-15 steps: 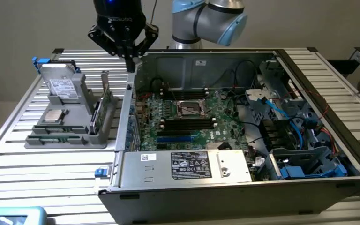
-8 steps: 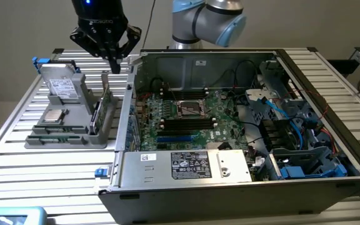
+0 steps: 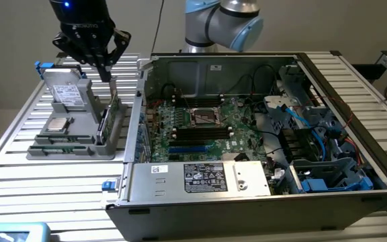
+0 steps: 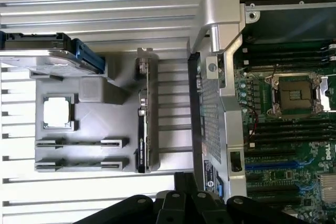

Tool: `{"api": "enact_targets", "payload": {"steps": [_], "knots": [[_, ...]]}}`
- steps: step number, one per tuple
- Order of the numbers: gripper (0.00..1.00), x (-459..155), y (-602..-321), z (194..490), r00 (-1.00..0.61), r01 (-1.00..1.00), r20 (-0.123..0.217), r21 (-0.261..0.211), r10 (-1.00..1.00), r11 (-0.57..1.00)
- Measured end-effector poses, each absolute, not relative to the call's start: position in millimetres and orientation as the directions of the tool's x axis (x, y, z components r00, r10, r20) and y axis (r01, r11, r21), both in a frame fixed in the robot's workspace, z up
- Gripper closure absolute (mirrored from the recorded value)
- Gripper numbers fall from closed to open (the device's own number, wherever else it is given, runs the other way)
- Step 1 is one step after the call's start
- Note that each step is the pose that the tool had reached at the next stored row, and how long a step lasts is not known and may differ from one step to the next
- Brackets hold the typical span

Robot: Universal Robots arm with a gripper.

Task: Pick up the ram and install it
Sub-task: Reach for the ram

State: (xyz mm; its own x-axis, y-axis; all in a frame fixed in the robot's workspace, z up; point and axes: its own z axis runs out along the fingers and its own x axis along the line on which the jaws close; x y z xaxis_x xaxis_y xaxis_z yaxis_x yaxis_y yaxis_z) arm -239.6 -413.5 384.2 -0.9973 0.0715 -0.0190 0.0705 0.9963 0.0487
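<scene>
Two ram sticks (image 3: 60, 149) stand on edge in the front slots of a grey parts holder (image 3: 79, 132) on the table, at the exterior view's left. From the wrist view, each ram stick (image 4: 81, 143) appears as a thin strip in the holder (image 4: 100, 124). My gripper (image 3: 105, 74) hangs above the holder's back right corner, close to the upright green card (image 3: 115, 113). Its fingers are shut with nothing between them. The gripper's (image 4: 185, 183) dark fingers sit between the card (image 4: 143, 124) and the case wall. It is well apart from the ram.
The open computer case (image 3: 261, 196) lies at the exterior view's right, motherboard (image 3: 200, 126) exposed with long black slots (image 3: 202, 132) beside the CPU socket (image 3: 203, 117). The holder also carries a hard drive (image 3: 68, 93) and a CPU chip (image 3: 58, 124). The case wall (image 4: 210, 108) stands close to the holder.
</scene>
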Motion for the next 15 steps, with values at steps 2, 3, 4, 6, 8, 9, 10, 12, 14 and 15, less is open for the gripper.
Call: {"api": "enact_targets", "payload": {"steps": [2, 3, 4, 6, 8, 9, 10, 12, 14, 15], "knots": [[0.89, -248.6, -413.9, 383.5, -0.997, 0.07, -0.019, 0.049, 0.071, 0.996], [0.89, -253.5, -414.1, 383.0, -0.997, 0.07, -0.019, 0.049, 0.071, 0.996], [0.89, -257.9, -414.2, 382.5, -0.997, 0.07, -0.019, 0.049, 0.071, 0.996], [0.89, -267.0, -414.8, 381.6, -0.997, 0.07, -0.019, 0.049, 0.071, 0.996], [0.89, -275.3, -415.4, 380.7, -0.997, 0.07, -0.019, 0.049, 0.071, 0.996], [0.89, -279.9, -415.7, 380.2, -0.997, 0.07, -0.019, 0.049, 0.071, 0.996], [0.89, -284.4, -416.1, 379.6, -0.997, 0.07, -0.019, 0.049, 0.071, 0.996], [0.89, -292.4, -417.0, 377.9, -0.997, 0.07, -0.019, 0.049, 0.071, 0.996], [0.89, -301.4, -417.7, 375.6, -0.997, 0.07, -0.019, 0.049, 0.071, 0.996], [0.89, -305.7, -417.9, 374.2, -0.997, 0.07, -0.019, 0.049, 0.071, 0.996]]}}
